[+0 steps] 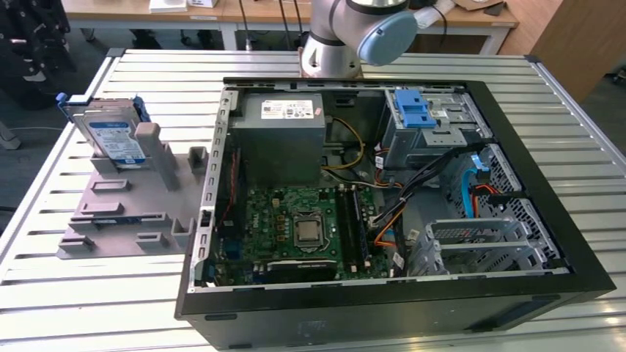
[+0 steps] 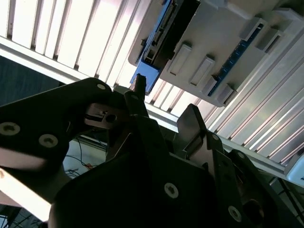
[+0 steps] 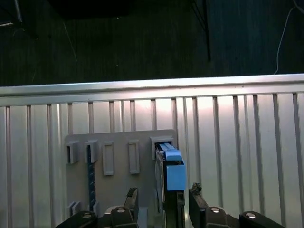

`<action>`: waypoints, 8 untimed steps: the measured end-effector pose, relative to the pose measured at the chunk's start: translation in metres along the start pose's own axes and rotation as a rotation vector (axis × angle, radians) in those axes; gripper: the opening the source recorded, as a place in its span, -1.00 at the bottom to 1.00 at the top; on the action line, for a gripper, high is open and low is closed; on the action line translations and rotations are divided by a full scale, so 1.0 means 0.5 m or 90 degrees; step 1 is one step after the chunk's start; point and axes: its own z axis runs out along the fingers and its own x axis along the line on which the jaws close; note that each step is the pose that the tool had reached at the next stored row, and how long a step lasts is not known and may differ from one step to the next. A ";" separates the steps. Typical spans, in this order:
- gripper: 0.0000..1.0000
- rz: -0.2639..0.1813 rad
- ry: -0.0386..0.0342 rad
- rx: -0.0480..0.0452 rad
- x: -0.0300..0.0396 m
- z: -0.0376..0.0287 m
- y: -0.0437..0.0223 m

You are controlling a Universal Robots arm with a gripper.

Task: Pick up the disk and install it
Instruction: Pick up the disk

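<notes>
The disk (image 1: pixel 110 139) stands on edge in a grey slotted holder (image 1: pixel 127 213) on the table, at the exterior view's left, its blue-and-white label facing outward and blue rails along its edges. In the first wrist view the disk (image 3: pixel 170 178) is seen edge-on with its blue bracket end up, and my gripper (image 3: pixel 163 194) is open with one finger on each side of it, apart from it. The second wrist view has the gripper (image 2: pixel 164 111) open in front of the disk (image 2: pixel 164 33) and the holder (image 2: pixel 223 57).
An open computer case (image 1: pixel 547 198) lies on the slatted metal table (image 1: pixel 59 293), with a grey power-supply box (image 1: pixel 284 136), a motherboard (image 1: pixel 303 227) and a metal drive bay with a blue latch (image 1: pixel 415 110). The arm's base (image 1: pixel 338 44) stands behind the case.
</notes>
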 end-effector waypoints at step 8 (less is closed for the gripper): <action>0.08 -0.002 -0.0003 0.0048 0.000 0.005 0.001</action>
